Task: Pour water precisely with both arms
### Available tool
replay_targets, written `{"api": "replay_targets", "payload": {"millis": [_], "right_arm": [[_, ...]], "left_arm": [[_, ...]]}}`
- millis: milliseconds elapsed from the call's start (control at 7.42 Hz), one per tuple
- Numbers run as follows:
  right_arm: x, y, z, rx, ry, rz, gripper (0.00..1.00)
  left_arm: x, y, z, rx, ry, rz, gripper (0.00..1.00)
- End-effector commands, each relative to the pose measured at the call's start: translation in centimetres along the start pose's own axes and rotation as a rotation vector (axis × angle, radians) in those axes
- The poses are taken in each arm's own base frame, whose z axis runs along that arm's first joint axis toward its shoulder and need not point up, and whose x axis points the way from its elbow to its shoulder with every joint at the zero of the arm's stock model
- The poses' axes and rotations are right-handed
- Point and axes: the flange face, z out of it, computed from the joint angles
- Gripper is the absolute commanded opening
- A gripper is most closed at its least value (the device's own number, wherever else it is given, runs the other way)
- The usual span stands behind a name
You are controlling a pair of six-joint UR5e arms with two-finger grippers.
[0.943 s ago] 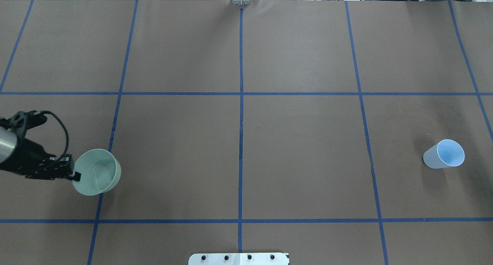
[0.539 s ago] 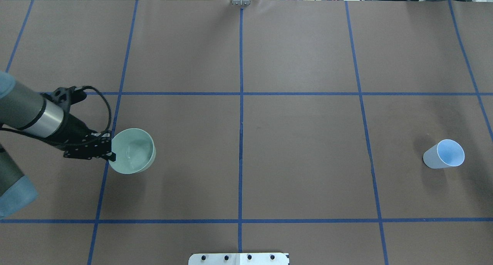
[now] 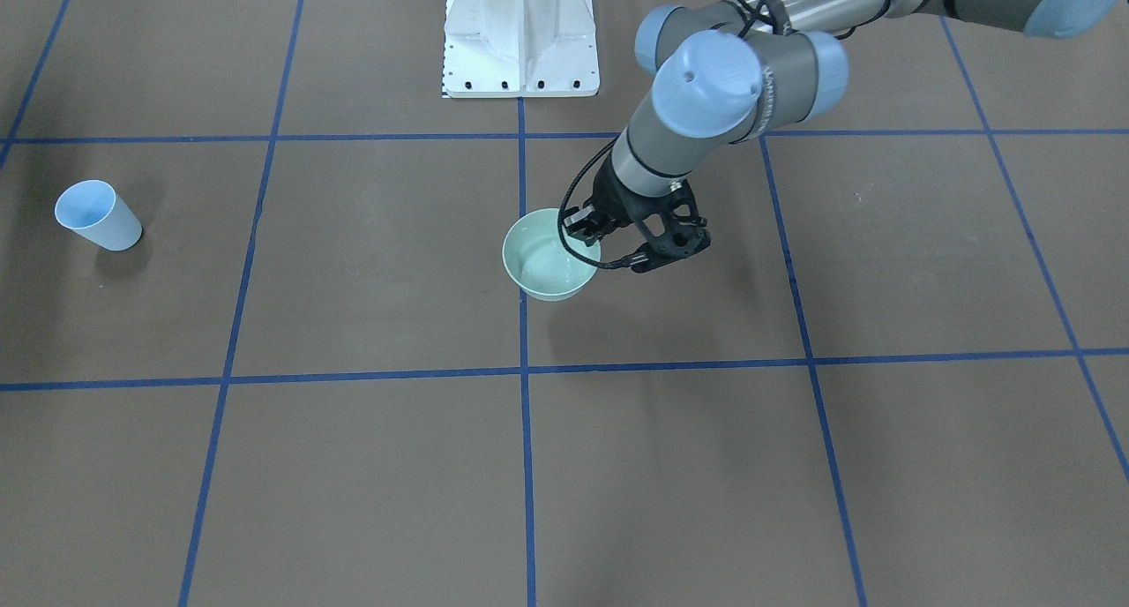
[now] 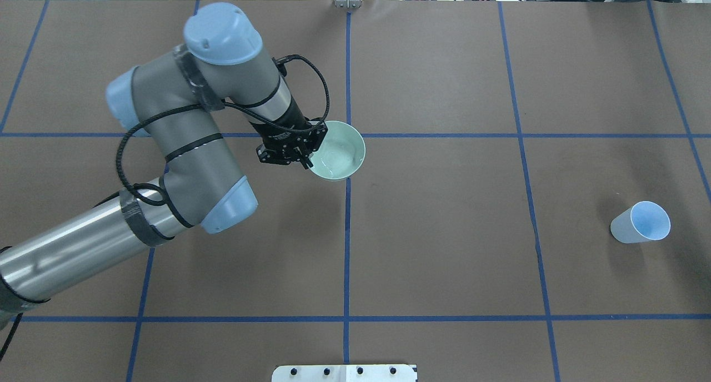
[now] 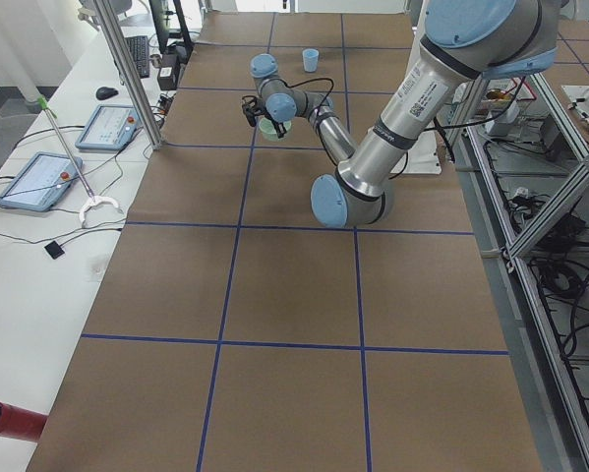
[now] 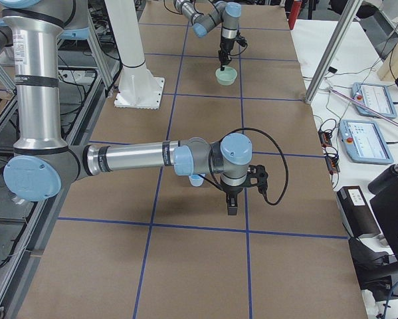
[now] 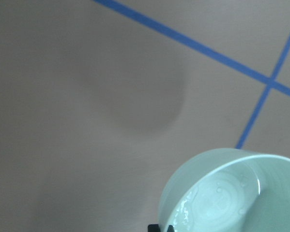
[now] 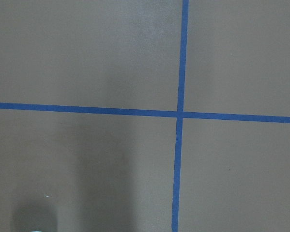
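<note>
- Front-facing: the bowl [image 3: 542, 270] is pinched by its rim in the left gripper [image 3: 589, 236], off the worktop [image 3: 353, 281].
- Overhead: the bowl at that gripper holds no water to be slopped out by a jerk.
- Right side: the opening of the right gripper [image 6: 230, 205] cannot be told.

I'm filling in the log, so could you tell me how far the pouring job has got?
Done: the left gripper has the green bowl by its rim, lifted off the table, nothing inside. In hand: the bowl hangs near the table's middle. Left: the blue cup stands ungripped; pouring not yet begun.
</note>
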Motion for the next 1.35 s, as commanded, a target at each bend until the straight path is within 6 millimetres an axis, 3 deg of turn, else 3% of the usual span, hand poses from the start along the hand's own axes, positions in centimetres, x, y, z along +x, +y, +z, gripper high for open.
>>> {"api": "replay_targets", "payload": {"millis": [0,269,539,808,1077,1212], "right_arm": [[-0.1,0.0,-0.1,0.001,-0.004,-0.001,0.99],[-0.2,-0.3,-0.2,0.004,-0.004,-0.002,0.99],[-0.5,-0.6,-0.4,0.006,-0.003,-0.006,0.99],[-1.2,-1.5,-1.0,0.017,-0.005,-0.017,0.99],[-1.5,-1.3,-1.3,0.027,-0.015,-0.028,0.99],[-1.4,-0.6,-1.2,0.023,-0.018,0.001,0.99]], "left_arm": [[0.9,0.3,4.5,0.018,-0.016,0.006,0.0],[0.4,0.5,7.3,0.002,-0.034,0.011,0.0],[0.1,0.4,8.6,-0.004,-0.03,0.022,0.0],[0.8,0.1,7.1,0.021,0.013,0.048,1.0],[1.5,-2.0,-1.0,0.113,0.121,0.053,1.0],[0.4,-3.1,-3.0,0.137,0.139,0.044,1.0]]}}
